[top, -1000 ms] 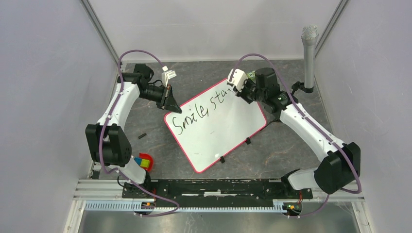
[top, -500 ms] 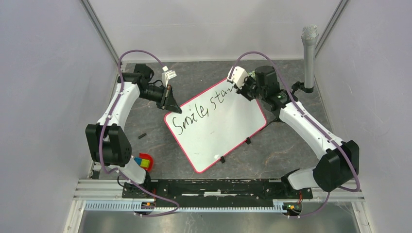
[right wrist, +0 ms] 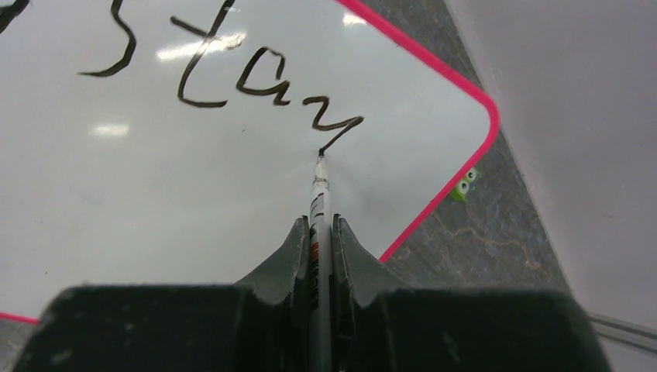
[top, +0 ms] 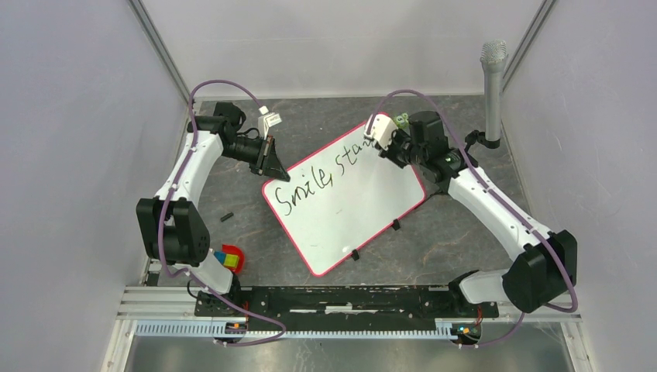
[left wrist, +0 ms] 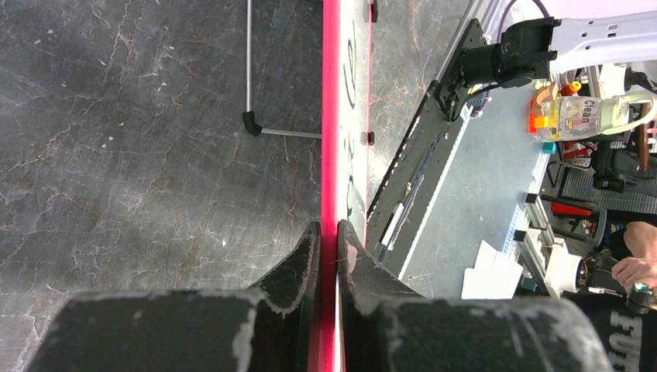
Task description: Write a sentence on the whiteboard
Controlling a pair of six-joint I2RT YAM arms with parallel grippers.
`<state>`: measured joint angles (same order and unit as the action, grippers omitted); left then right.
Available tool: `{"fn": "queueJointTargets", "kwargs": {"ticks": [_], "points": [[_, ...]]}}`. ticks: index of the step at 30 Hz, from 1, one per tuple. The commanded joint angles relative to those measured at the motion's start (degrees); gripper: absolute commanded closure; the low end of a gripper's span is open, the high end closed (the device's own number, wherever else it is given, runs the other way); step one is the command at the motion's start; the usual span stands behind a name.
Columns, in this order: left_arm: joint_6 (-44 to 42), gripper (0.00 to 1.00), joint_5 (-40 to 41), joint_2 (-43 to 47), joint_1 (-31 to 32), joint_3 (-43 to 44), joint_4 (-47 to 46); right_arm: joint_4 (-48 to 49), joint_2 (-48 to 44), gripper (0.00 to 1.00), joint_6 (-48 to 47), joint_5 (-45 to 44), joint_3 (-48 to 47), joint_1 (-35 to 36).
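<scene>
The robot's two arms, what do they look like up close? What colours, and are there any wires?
Both the left arm and the right arm have smooth white links between chunky black joint housings. A purple cable loops along each. The fingers are black, wedge-shaped and tapering, with edges scuffed pale.

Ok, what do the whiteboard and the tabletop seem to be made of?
Whiteboard: glossy white face, sharp light glints, probably coated laminate or steel; frame looks like pink plastic. Tabletop: dark, matte, pale veining like stone, possibly printed laminate.
</scene>
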<state>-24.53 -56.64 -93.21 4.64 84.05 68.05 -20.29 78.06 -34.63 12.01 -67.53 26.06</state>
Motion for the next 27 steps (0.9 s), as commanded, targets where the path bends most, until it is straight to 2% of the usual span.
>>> {"fn": "queueJointTargets", "kwargs": {"ticks": [1, 7, 13, 18, 21, 25, 27], "points": [[-4.2, 0.98, 1.7, -0.2, 1.0, 1.3, 0.6, -3.9, -2.6, 1.00, -2.2, 2.5, 2.2, -0.1], [-4.2, 0.98, 1.6, -0.1, 1.1, 0.9, 0.7, -8.0, -3.6, 1.00, -3.0, 8.0, 1.5, 0.5], [-3.8, 0.98, 1.8, -0.2, 1.1, 1.3, 0.6, -12.3, -3.6, 1.00, -1.1, 15.8, -6.2, 1.0], [-3.5, 0.97, 2.1, -0.1, 1.1, 1.1, 0.6, -17.3, -5.5, 1.00, -1.0, 21.5, -7.4, 1.2], [-2.9, 0.88, 2.2, -0.1, 1.0, 1.3, 0.7, -18.5, -6.8, 1.00, -0.5, 23.8, -5.8, 2.3], [-2.5, 0.75, 2.6, 0.2, 1.1, 1.5, 0.6, -16.0, -8.9, 1.00, 2.8, 24.9, -0.8, 7.2], [-2.4, 0.72, 2.7, 0.3, 1.1, 1.5, 0.6, -14.6, -9.1, 1.00, 4.4, 24.2, 0.9, 10.0]]}}
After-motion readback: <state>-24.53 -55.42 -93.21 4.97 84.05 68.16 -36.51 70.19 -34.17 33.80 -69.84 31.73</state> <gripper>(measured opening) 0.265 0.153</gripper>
